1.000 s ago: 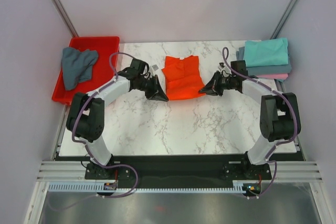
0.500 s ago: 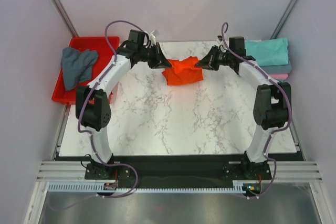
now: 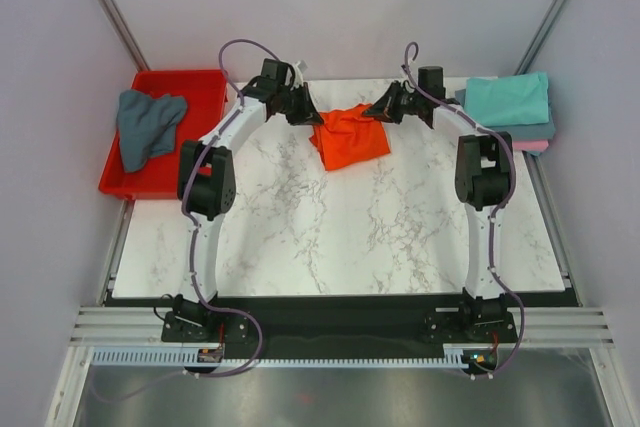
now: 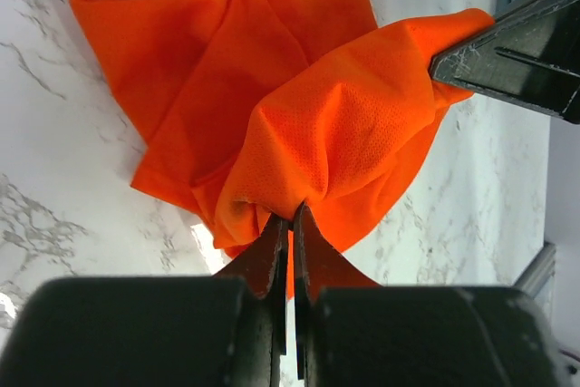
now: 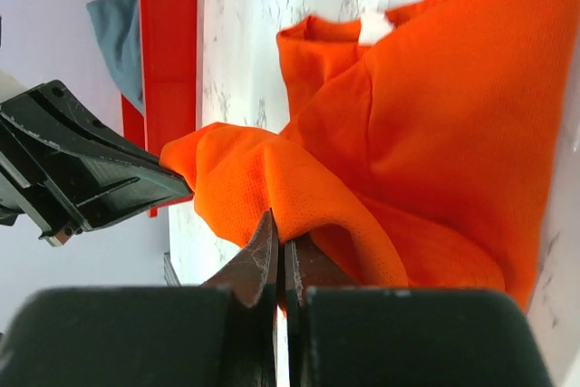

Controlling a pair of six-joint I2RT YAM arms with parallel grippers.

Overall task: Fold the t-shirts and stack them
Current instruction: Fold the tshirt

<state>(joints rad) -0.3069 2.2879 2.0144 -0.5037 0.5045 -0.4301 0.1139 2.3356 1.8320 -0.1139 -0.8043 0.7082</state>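
Note:
The orange-red t-shirt (image 3: 348,137) lies partly folded at the back middle of the marble table. My left gripper (image 3: 312,119) is shut on its left corner, and my right gripper (image 3: 368,113) is shut on its right corner. Both hold the lower hem lifted and doubled over toward the collar. In the left wrist view the cloth (image 4: 335,133) bunches at my shut fingertips (image 4: 290,217), with the right gripper (image 4: 517,52) pinching the far corner. In the right wrist view the cloth (image 5: 435,106) is pinched at my fingertips (image 5: 279,240), with the left gripper (image 5: 82,169) opposite.
A red plastic tray (image 3: 200,87) at the back left holds a crumpled slate grey-blue shirt (image 3: 146,125). A stack of folded shirts, teal (image 3: 508,99) on top with grey-blue and pink beneath, sits at the back right corner.
Both grippers have carried the shirt's lower hem from the near side up and toward the back of the table, folding the orange-red shirt over itself. Both arms are stretched further back.

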